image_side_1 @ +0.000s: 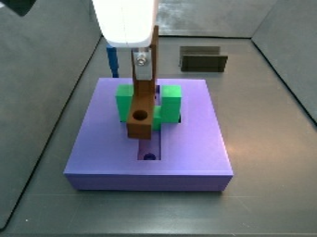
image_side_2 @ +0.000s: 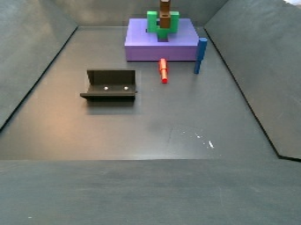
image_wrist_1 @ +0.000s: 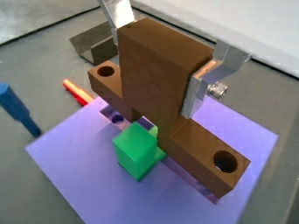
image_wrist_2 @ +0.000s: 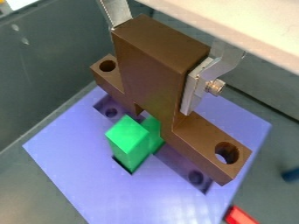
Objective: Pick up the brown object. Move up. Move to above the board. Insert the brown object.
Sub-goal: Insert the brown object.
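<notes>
My gripper (image_wrist_1: 163,54) is shut on the brown object (image_wrist_1: 158,83). Its silver fingers (image_wrist_1: 214,77) clamp the upright stem in both wrist views. The object's cross bar, with a round hole at each end, is held above the groove of the purple board (image_wrist_1: 82,171). It passes over the green U-shaped block (image_wrist_1: 135,150). In a side view the gripper (image_side_1: 143,63) hangs over the board (image_side_1: 148,159), and the brown object (image_side_1: 141,109) appears between the green arms (image_side_1: 171,98). The bar does not touch the groove floor.
A blue upright peg (image_side_2: 200,53) stands at the board's edge (image_side_2: 141,51). A red stick (image_side_2: 163,70) lies on the floor beside it. The dark fixture (image_side_2: 109,85) stands mid-floor, apart from the board. Grey walls enclose the floor.
</notes>
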